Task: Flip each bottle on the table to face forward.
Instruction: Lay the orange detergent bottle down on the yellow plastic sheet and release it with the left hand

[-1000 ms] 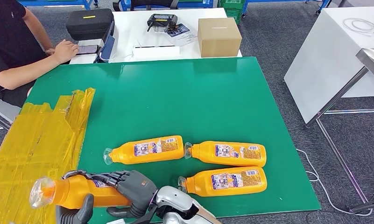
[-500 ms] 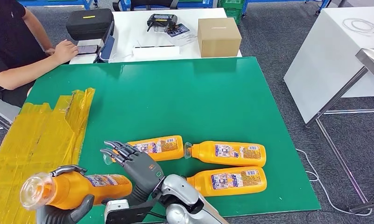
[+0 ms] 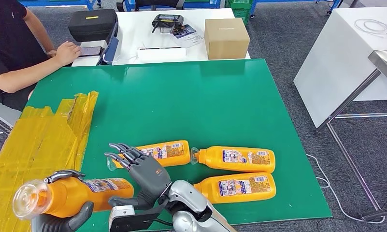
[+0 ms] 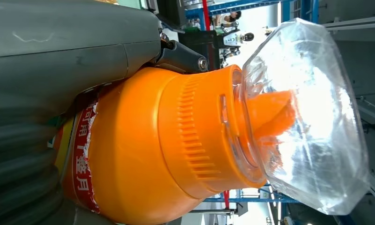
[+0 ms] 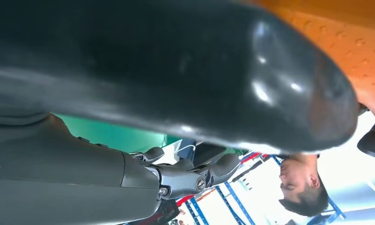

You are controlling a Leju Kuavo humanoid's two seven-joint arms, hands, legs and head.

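My left hand (image 3: 60, 224) grips an orange bottle (image 3: 80, 195) low at the left, its clear cap (image 3: 26, 204) pointing toward the camera. The left wrist view shows that hand (image 4: 59, 47) wrapped around the bottle (image 4: 148, 150) just behind the cap (image 4: 312, 117). Fingers spread, my right hand (image 3: 142, 173) is beside the bottle's base and holds nothing. In the right wrist view its thumb (image 5: 185, 70) lies close under the orange bottle (image 5: 358, 33); I cannot tell if they touch. Three more orange bottles lie on the green table (image 3: 181, 101): near left (image 3: 157, 154), near right (image 3: 236, 158), front (image 3: 236, 187).
Yellow tape (image 3: 41, 140) covers the table's left side. A person (image 3: 12, 53) sits at the far left with a hand by a phone. A cardboard box (image 3: 226, 37) and a black case (image 3: 92, 24) stand on the white table behind. Another white table (image 3: 336, 63) is at the right.
My right hand has moved up and stayed open. The left hand has lifted the bottle a little higher.
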